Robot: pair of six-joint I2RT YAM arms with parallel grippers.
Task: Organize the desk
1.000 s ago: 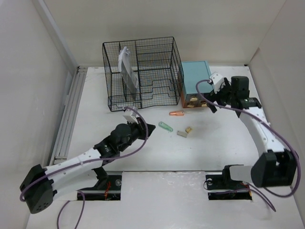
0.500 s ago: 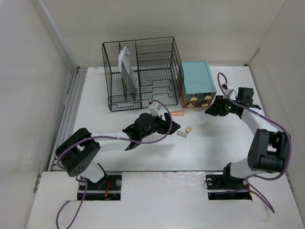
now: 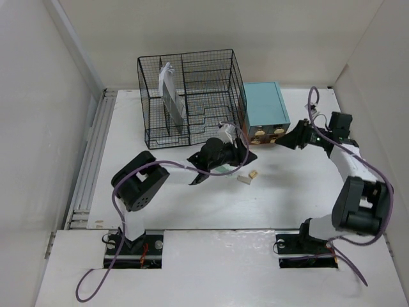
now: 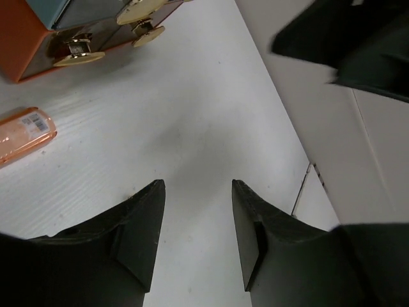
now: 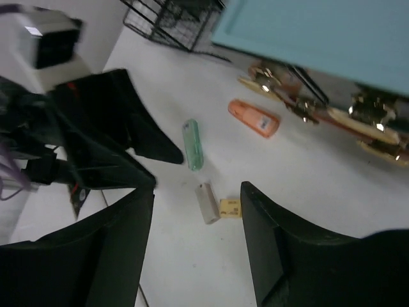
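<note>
White matte desk (image 3: 192,204), flat and walled; loose items lie in its middle band.

Top external view:
- Black wire rack (image 3: 188,99) stands at the back, and the teal box (image 3: 265,109) is just beside it on the right.
- Left gripper (image 3: 246,157) reaches low in front of the box. Its arm covers most of a green tube (image 3: 223,169).
- A beige block (image 3: 243,180) and a yellow block (image 3: 254,173) lie close together, just on the near side of the left gripper.
- Right gripper (image 3: 285,142) sits near the box's right front corner.

Left wrist view:
- Left gripper (image 4: 195,211): fingers apart, with only bare desk (image 4: 192,115) between them.
- An orange tube (image 4: 25,134) lies at the frame's left edge. It is glossy and translucent, and carries a small printed label.
- Brass knobs (image 4: 80,57) project from the box's wooden drawer fronts. They are round and polished.

Right wrist view:
- Right gripper (image 5: 195,217): fingers apart and holding nothing, above the desk (image 5: 300,185).
- The orange tube (image 5: 254,118) lies close before the drawers, and the green tube (image 5: 192,144) is a short way from it. Both are smooth rounded capsules.
- The beige block (image 5: 206,202) and yellow block (image 5: 230,208) are touching or nearly so. They are small and hard-edged.

Judgement:
- The step in hand looks like the approach to a first pick; nothing is grasped yet.
- The left gripper would need to shift toward the orange tube, straddle its short axis, then lower and close.
- The slick round body may roll or squirt out.
</note>
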